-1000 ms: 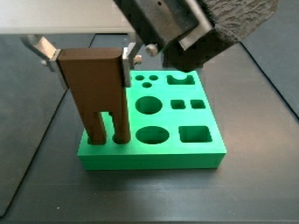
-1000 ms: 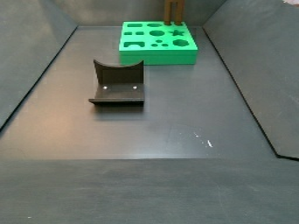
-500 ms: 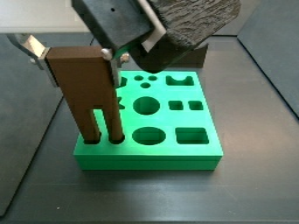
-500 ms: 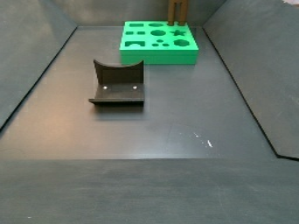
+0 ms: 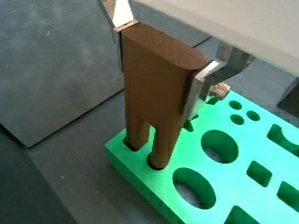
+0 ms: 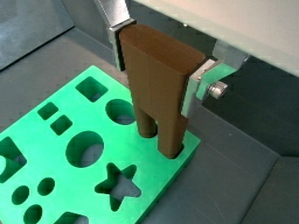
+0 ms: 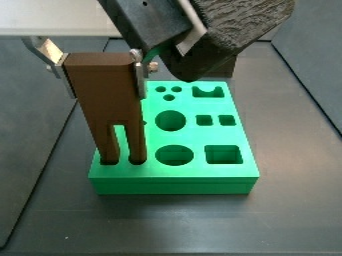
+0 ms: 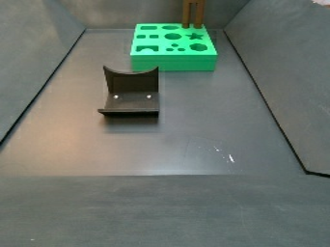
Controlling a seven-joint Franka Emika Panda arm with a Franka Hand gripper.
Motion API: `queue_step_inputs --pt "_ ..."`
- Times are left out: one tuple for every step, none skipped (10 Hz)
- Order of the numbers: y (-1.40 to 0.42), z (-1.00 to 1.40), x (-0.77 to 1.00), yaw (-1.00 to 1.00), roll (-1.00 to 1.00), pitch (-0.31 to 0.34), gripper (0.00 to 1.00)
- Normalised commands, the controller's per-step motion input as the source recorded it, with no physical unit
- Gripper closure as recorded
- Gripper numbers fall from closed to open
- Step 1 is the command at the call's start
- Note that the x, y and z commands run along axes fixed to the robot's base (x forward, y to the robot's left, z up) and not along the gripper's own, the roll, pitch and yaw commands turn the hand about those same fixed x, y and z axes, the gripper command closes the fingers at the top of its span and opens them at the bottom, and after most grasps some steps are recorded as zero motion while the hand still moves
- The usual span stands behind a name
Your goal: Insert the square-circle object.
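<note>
The square-circle object (image 7: 110,100) is a tall brown wooden block that stands upright at the green board's (image 7: 174,182) left edge, with both legs down in holes. My gripper (image 7: 100,62) is shut on its top, one silver finger on each side. Both wrist views show the block (image 5: 158,87) (image 6: 158,87) between the fingers (image 5: 121,26) (image 6: 198,83), with its legs entering the board (image 5: 140,175) (image 6: 163,171). In a side view the block (image 8: 194,12) shows at the far edge of the board (image 8: 175,60), and the gripper is cut off there.
The dark fixture (image 8: 129,94) stands on the grey floor, nearer than the board. The board has other open holes, among them a round one (image 7: 175,155), a square one (image 7: 222,154) and a star (image 6: 117,179). Raised walls edge the floor.
Half a second ago the block, board and gripper sat slightly further left. They are now back where they were one second ago. The grip looks the same.
</note>
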Motion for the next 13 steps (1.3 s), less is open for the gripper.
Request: queue_step_inputs --pt "-0.11 -0.13 -0.07 0.11 -0.05 0.000 1.00" --pt "-0.04 -0.03 0.00 0.00 -0.07 0.000 1.00" --pt "0.00 0.00 0.00 0.00 -0.13 0.000 1.00" --pt "-0.01 -0.25 0.04 0.00 -0.06 0.000 1.00" --pt "-0.01 -0.72 0.14 0.00 0.04 0.017 1.00" --pt "-0.03 -0.86 0.13 0.00 0.08 0.000 1.00" --pt "-0.07 -0.87 0.06 0.00 0.11 0.000 1.00" --pt "-0.07 -0.73 0.00 0.00 0.15 -0.011 1.00" --pt "-0.06 -0.73 0.00 0.00 0.06 -0.047 1.00" --pt "-0.10 -0.65 0.00 0.00 0.00 -0.067 1.00" --pt "-0.02 -0.71 0.00 0.00 -0.10 -0.161 1.00" --pt "0.00 -0.63 0.00 0.00 -0.24 -0.129 1.00" --pt "0.00 0.00 -0.20 0.00 0.00 -0.141 1.00"
